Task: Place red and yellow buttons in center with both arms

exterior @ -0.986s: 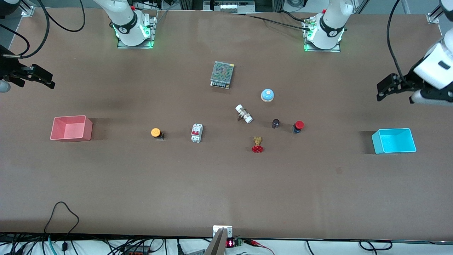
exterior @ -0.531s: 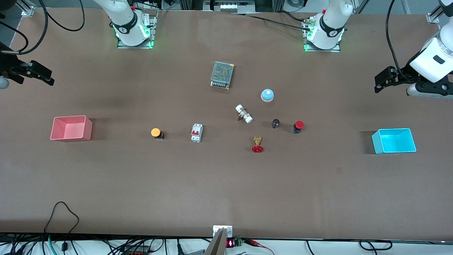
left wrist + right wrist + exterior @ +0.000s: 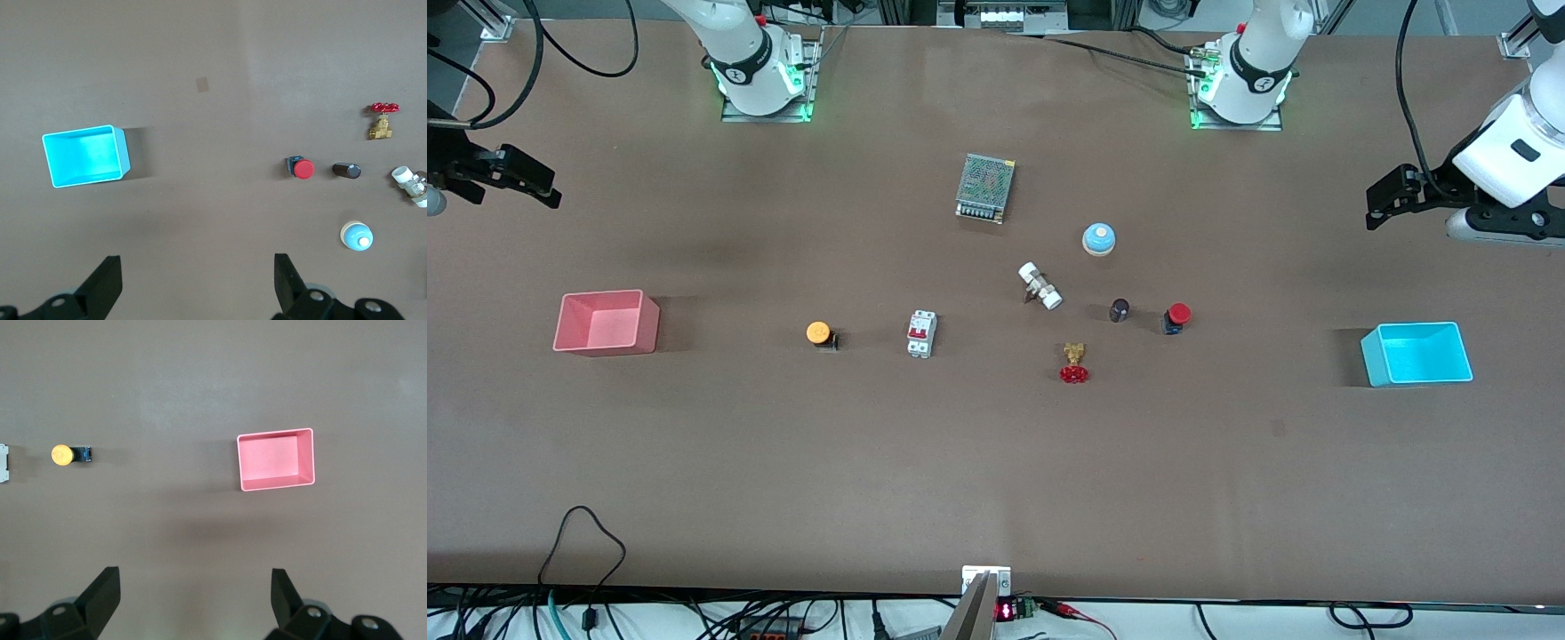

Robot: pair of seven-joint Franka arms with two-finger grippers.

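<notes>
Both claws are up high with fingers spread wide and nothing in them. The left claw point(image 3: 1376, 197) hangs over the bench's edge at its own end, the right claw point(image 3: 541, 187) over the other end. The red button point(image 3: 1176, 316) and the yellow button point(image 3: 816, 333) sit well apart, each off to one side of the bench's middle, so neither is in the center

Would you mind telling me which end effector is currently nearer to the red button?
The left end effector, open in the air near the blue bin's end of the table. The right end effector, also open, is at the other end, much farther from the red button.
</notes>
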